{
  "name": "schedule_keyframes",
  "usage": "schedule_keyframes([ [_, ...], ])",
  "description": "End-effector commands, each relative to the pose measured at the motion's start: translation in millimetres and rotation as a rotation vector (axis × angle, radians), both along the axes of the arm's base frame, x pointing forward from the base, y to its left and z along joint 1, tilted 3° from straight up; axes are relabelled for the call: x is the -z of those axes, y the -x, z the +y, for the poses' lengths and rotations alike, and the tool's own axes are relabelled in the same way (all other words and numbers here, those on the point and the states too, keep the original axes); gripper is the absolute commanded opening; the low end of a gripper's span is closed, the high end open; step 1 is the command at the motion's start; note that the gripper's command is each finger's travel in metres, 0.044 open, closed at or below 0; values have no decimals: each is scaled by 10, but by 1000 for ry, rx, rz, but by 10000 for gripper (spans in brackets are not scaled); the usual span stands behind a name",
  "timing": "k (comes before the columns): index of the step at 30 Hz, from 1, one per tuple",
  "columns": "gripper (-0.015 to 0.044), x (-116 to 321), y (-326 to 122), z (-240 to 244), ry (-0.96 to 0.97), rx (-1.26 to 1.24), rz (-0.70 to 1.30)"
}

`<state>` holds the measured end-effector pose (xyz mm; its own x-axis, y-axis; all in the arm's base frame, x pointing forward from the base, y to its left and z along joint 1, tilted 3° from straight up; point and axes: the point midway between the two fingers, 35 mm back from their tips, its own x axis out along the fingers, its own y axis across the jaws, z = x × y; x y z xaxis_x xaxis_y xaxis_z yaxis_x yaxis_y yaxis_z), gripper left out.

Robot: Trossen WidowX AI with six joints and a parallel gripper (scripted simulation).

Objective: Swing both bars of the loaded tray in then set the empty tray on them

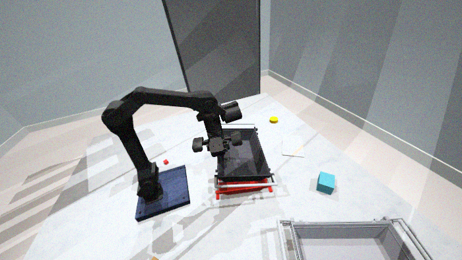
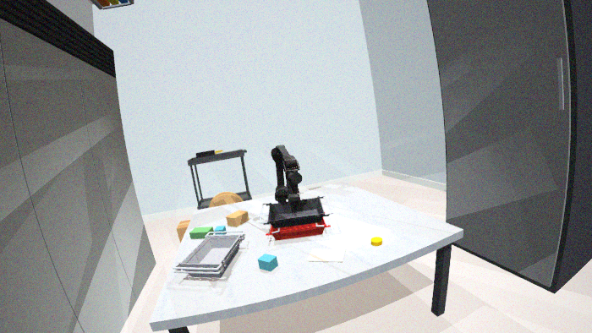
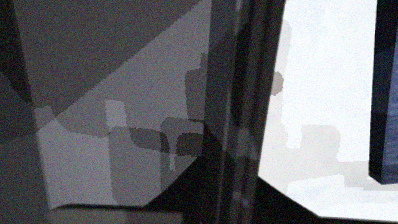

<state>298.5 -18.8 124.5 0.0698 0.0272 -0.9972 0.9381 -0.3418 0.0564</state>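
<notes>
Above the red tray [image 1: 242, 189] [image 2: 298, 231] | pincer [image 1: 217, 152] [image 2: 294, 205]: nearly closed, clamped on black tray's [image 1: 244, 158] [image 2: 296, 217] [image 3: 245, 100] near wall | black tray: over load tray, seating unconfirmed | remaining, by judgement: level, seat on bars, release.

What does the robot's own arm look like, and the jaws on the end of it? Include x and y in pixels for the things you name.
The arm [image 1: 166, 99] [image 2: 280, 171] is matte black, with smooth bar-like links, rounded joint housings and a bulky, rounded wrist. The jaws are black too, below a boxy dark body with a rounded block out on each side. I can't make out any cables or lettering.
</notes>
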Motion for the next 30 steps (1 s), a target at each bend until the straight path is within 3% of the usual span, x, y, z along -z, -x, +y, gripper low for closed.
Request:
schedule_keyframes([
  [1, 0, 77, 33, 16, -5, 1, 13],
  [30, 0, 142, 62, 29, -9, 1, 22],
])
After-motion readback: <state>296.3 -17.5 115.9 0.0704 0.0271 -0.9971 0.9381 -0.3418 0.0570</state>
